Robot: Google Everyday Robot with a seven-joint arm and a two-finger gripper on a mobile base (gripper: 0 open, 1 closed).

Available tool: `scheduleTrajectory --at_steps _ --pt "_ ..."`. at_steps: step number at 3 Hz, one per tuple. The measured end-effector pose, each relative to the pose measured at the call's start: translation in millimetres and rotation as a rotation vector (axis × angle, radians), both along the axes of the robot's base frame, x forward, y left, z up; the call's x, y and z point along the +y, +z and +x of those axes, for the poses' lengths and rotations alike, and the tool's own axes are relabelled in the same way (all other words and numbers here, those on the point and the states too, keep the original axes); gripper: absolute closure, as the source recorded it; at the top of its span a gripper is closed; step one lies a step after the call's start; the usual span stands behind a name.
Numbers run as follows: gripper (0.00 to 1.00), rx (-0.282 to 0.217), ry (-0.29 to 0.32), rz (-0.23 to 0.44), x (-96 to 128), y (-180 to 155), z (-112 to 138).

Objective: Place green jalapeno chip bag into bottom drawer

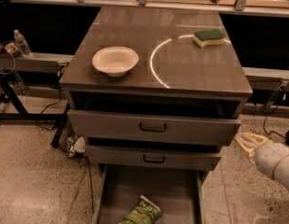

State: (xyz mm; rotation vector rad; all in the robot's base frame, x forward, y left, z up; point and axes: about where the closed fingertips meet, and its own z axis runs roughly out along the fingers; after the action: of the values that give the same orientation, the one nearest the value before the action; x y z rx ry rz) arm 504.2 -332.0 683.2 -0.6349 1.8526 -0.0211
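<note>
**Item record: gripper, chip bag and three-drawer cabinet**

Gripper (248,143): pale, cream-coloured, hanging at the right edge of the frame a little below mid-height. It is pointing left toward the cabinet's right side, level with the gap between the two upper drawers. It is shut. It is gripping nothing that shows and is standing well apart from the bag.

Arm (276,162): a white rounded segment, running off toward the lower right corner.

Green jalapeno chip bag (142,212): lying flat on the floor of the bottom drawer, at the bottom centre of the frame. It is tilting diagonally, its pale top edge pointing up and right, and its lower end is being cut off by the frame edge.

Bottom drawer (149,185): standing pulled out toward the viewer, with its grey floor and side walls showing.

Middle drawer (182,160) and top drawer (191,129): each is sitting slightly out and carrying a dark handle.

Cabinet top (200,73): it is carrying a white bowl (115,60) at the left and a green-and-yellow sponge (209,37) at the upper right. A bright arc of light (153,65) is curving between them.

Surroundings: a water bottle (22,42) is standing on a low shelf at the upper left. Speckled floor (32,181) is showing at both sides.
</note>
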Motion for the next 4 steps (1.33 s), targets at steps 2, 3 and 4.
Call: scheduleTrajectory --at_steps 2,3,4 --pt "1.0 -0.044 -0.044 -0.027 -23.2 -3.4 20.7" --pt "1.0 -0.188 -0.106 -0.104 -62.4 35.9 55.4" --pt "1.0 -0.393 -0.159 -0.203 -100.8 114.8 94.4"
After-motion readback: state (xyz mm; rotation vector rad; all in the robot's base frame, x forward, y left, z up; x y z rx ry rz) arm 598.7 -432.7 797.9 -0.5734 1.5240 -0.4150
